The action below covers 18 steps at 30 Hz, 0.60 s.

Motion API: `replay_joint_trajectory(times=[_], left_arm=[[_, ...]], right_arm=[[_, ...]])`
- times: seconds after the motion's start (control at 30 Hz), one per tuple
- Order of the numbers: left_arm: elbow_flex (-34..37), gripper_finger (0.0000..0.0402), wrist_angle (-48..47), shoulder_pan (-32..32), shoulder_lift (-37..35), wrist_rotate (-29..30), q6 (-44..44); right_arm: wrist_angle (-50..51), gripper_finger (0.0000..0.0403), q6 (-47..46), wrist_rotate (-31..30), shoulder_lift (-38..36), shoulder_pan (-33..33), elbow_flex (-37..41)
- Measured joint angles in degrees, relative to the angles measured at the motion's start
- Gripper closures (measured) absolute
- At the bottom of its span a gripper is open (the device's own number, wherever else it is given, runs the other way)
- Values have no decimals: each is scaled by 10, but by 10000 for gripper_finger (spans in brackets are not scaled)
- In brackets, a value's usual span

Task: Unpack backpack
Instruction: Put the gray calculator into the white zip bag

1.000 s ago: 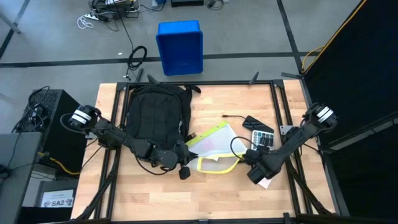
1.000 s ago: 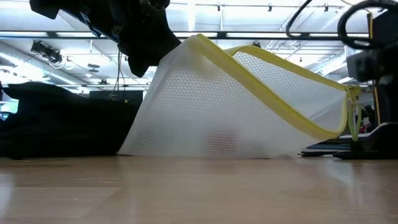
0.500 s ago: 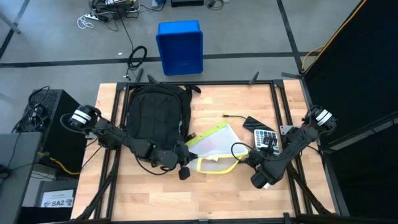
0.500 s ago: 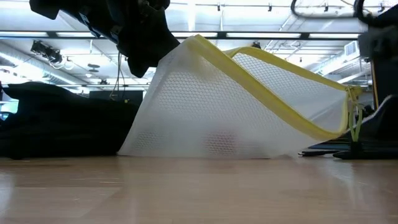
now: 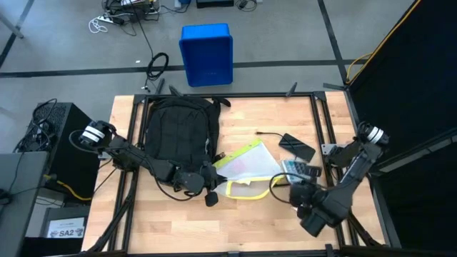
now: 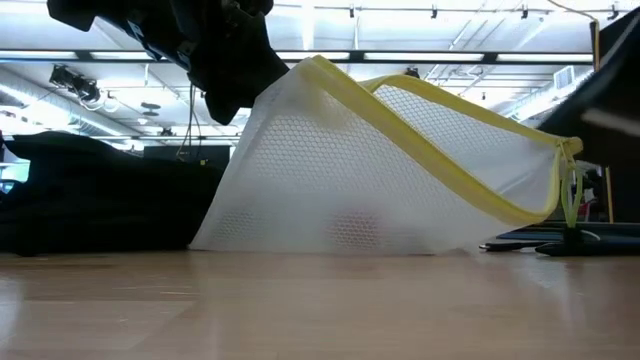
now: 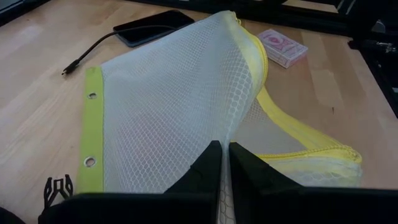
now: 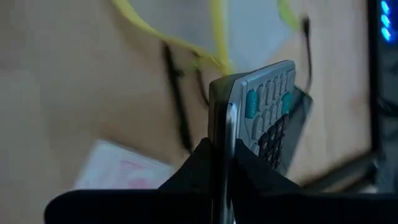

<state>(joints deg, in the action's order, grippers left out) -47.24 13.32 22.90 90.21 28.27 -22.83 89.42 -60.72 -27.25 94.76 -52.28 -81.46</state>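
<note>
I see the backpack [image 5: 180, 135] at table's left, phone [image 5: 296, 147] and card box [image 7: 283, 55] out, left gripper [image 7: 222, 163] pinching the mesh pouch [image 7: 186, 112], right gripper [image 8: 224, 163] pinching a calculator [image 8: 264, 118]; unpacking looks well along.

white mesh pouch [image 6: 380, 170] tented on wooden table [image 6: 300, 310]

right wrist view blurred, pink card box [image 8: 121, 167] smeared, mesh pouch [image 6: 380, 170] hiding backpack's [image 6: 95, 195] side
</note>
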Motion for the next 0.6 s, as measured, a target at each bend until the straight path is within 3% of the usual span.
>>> replay_joint_trajectory(times=[0.2, 0.37, 0.6], left_arm=[[0, 402, 1, 0, 0, 0, 0], [0, 402, 4, 0, 0, 0, 0], [0, 402, 6, 0, 0, 0, 0]], right_arm=[[-125, 402, 131, -12, 0, -12, -51], [-254, 402, 263, 14, 0, 12, -56], [-307, 402, 367, 42, 0, 69, -56]])
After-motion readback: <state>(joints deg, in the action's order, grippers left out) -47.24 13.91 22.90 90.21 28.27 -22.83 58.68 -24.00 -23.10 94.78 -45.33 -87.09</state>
